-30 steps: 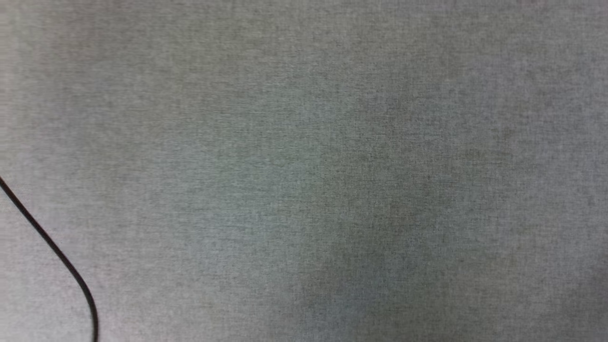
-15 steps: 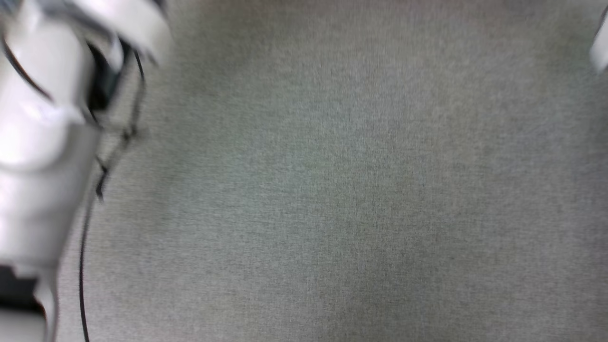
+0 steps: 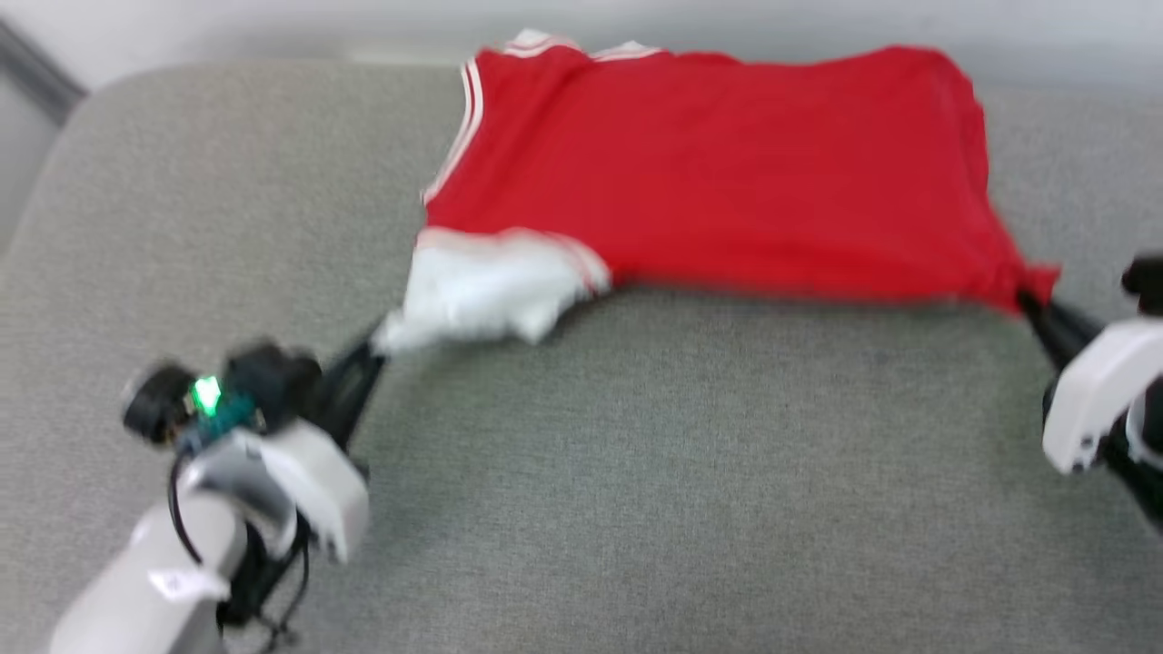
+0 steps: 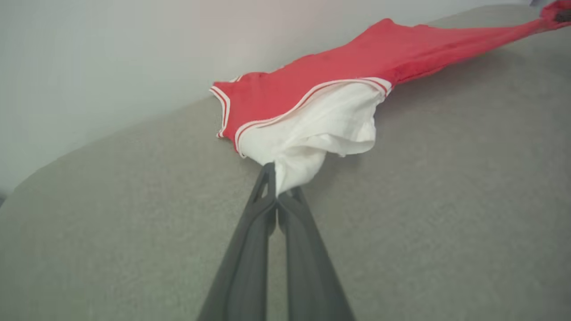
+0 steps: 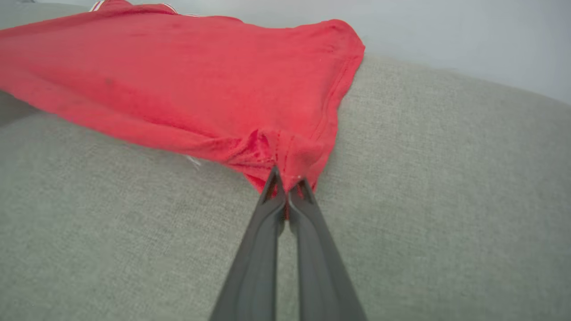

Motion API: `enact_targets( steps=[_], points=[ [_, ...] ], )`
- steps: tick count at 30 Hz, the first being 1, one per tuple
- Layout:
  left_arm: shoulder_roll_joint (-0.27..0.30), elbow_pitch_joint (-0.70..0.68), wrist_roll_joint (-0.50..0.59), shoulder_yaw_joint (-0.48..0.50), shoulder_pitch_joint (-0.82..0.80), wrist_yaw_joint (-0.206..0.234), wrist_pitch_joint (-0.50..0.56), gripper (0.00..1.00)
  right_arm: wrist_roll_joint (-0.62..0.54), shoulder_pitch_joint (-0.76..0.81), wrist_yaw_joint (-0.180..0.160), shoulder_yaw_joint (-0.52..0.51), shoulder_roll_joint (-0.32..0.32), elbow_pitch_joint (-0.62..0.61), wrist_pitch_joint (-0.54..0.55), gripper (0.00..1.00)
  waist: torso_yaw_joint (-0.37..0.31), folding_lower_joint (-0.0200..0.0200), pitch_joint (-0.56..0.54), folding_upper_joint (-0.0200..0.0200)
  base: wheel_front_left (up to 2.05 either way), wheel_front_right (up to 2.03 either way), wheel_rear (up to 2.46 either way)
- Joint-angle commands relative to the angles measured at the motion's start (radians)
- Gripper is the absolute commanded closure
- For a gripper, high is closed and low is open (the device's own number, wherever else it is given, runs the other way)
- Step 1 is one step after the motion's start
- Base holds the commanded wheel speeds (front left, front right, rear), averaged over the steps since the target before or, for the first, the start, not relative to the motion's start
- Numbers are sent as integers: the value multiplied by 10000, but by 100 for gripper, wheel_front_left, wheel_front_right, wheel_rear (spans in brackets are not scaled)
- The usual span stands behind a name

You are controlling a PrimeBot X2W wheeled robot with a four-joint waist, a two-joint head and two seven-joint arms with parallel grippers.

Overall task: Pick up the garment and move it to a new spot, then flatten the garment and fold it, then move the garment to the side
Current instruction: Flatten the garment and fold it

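on the grey upholstered surface (image 3: 636, 509), you see the red jersey (image 3: 727, 173) lying near the far edge, stretched between both grippers. the left gripper (image 3: 374, 345) pinches its white sleeve (image 3: 482, 291); the right gripper (image 3: 1031, 304) pinches a red hem corner (image 5: 285, 165).

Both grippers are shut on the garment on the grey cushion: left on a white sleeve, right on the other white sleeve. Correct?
Not quite: the right gripper pinches a red corner of the garment, not a sleeve, as the right wrist view shows. The left gripper does hold the white sleeve.
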Motion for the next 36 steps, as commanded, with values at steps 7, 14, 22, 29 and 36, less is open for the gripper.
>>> enact_targets(
  steps=[7,14,22,29,36],
  points=[
    [884,-1855,-936,-227,2759,437,944,100,728,2267,-9,-510,-112,-815,596,100,112,4,-1063,0,0,0,0],
    [1423,-2934,-1364,-459,4334,784,1420,100,948,3870,-8,-802,-218,-1574,1109,100,143,4,-1684,0,0,0,0],
    [1871,-3889,-2071,-460,5798,1222,1674,100,1578,5821,-9,-1563,-174,-2825,2451,100,-47,4,-2179,0,0,0,0],
    [2215,-4658,-2593,-423,6477,1338,1931,100,1836,6746,-8,-2211,-109,-3911,3187,100,-172,4,-2124,0,0,0,0],
    [2176,-4933,-2511,-95,5933,1360,1675,100,1826,6675,-8,-2499,6,-4530,3425,100,-230,4,-1779,0,0,0,0]
  ],
)
